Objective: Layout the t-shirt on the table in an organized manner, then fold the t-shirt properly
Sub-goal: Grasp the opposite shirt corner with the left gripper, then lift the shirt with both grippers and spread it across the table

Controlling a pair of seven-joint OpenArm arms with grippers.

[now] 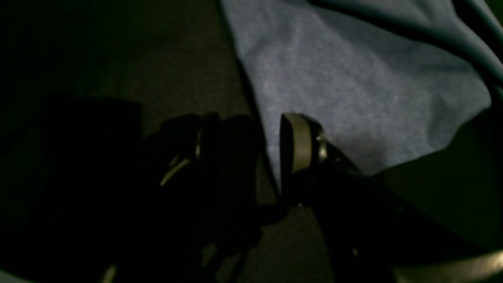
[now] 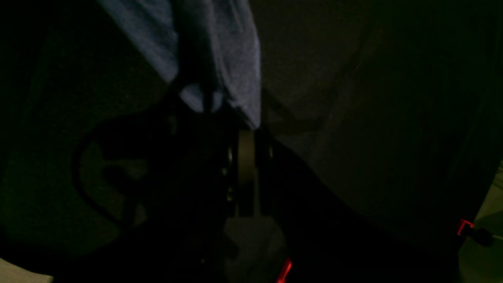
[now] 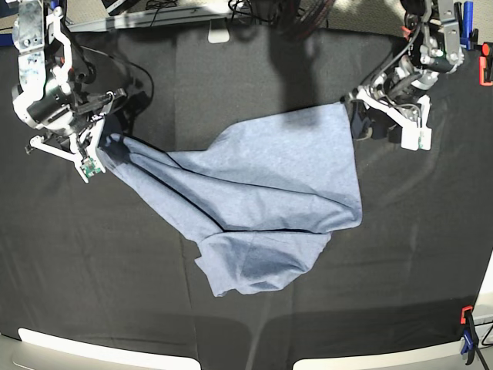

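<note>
The light blue-grey t-shirt [image 3: 262, 185] lies crumpled and stretched diagonally across the black table [image 3: 246, 324], no lettering showing. My right gripper [image 3: 102, 142] at the left of the base view is shut on the shirt's far left corner; in the right wrist view the fabric [image 2: 224, 59] hangs bunched out of the closed gripper [image 2: 245, 135]. My left gripper [image 3: 359, 117] is at the shirt's upper right corner [image 3: 339, 108]. In the left wrist view this gripper [image 1: 255, 145] stands open, the shirt's edge [image 1: 353, 86] running between its fingers, one pad [image 1: 297, 143] over the cloth.
An orange clamp [image 3: 485, 68] sits at the table's far right edge and a blue-and-orange clamp [image 3: 467, 333] at the near right corner. Cables and equipment [image 3: 231, 9] lie beyond the far edge. Pale floor shows along the near edge [image 3: 100, 354].
</note>
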